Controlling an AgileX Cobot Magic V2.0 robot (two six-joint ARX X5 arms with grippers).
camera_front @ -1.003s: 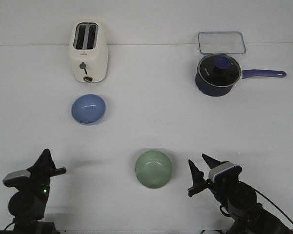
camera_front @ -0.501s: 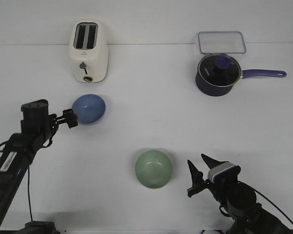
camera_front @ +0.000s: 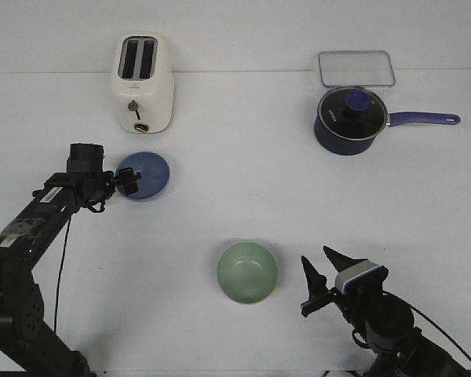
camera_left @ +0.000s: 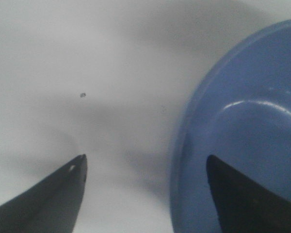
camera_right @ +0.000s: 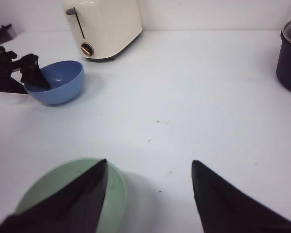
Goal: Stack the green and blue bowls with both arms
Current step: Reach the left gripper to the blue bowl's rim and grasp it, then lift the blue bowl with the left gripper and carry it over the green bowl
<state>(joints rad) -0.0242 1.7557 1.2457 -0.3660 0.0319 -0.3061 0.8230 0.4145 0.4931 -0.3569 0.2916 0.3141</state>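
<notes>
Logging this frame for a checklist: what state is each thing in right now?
Blue bowl: upright on table, rim between the open left pincer fingers.
Green bowl: upright, empty, untouched.
Right pincer: open, beside the green bowl.
Saucepan: lid on.
Toaster: slots empty.

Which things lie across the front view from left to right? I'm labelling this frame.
Left gripper → toaster → green bowl → right gripper → saucepan. The blue bowl overlaps the left gripper and toaster, so it's skipped.
</notes>
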